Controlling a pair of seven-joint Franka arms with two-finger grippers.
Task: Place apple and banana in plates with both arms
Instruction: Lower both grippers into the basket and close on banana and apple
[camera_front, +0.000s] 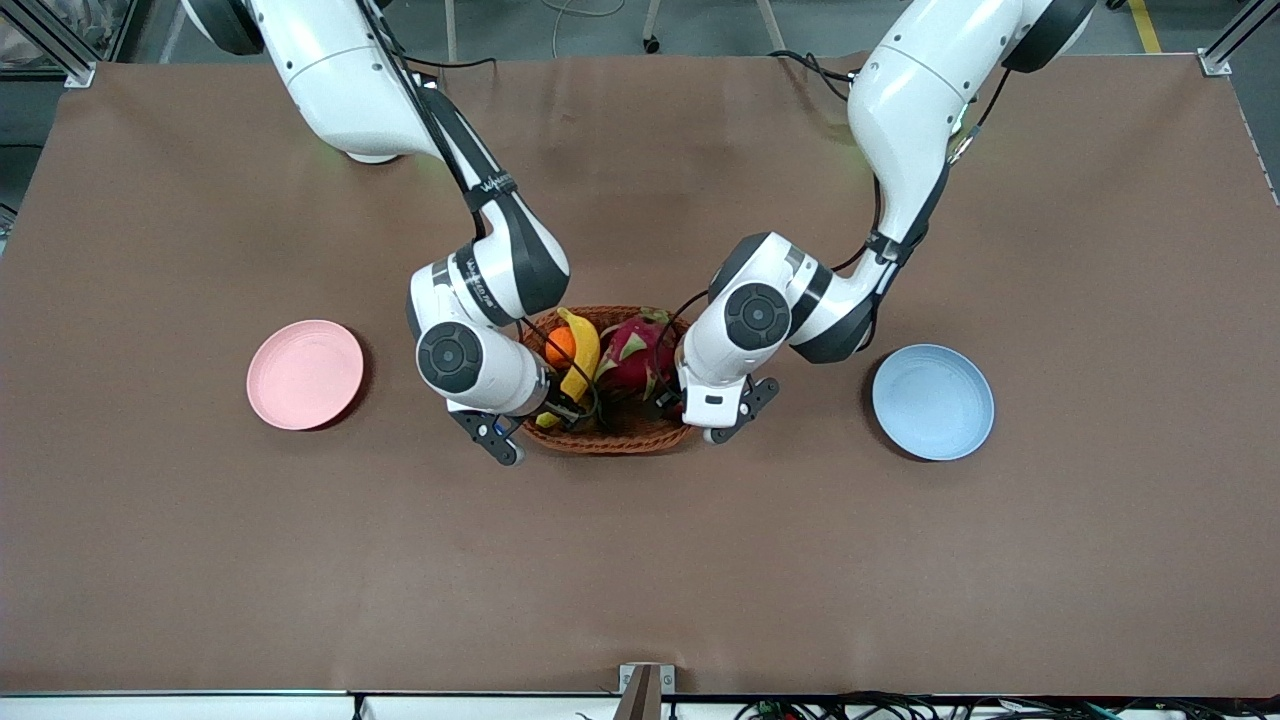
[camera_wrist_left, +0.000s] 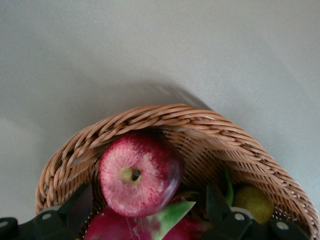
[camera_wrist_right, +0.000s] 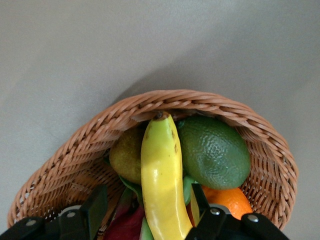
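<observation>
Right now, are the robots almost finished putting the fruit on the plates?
Not yet. Nothing is done: the pink plate and blue plate have no fruit on them. Both arms are down in the basket. The right gripper is open around the banana, and the left gripper is open around the apple. Still left: closing, lifting, and carrying each fruit to a plate.

High front camera; wrist close-ups, shared basket (camera_front: 610, 435)

You have both grippers down at the basket (camera_front: 640, 436): the right gripper (camera_front: 562, 410) by the banana (camera_front: 578, 362), the left gripper (camera_front: 668, 402) by the dragon fruit (camera_front: 630, 358). The pink plate (camera_front: 304, 374) and blue plate (camera_front: 932, 401) flank them.
</observation>
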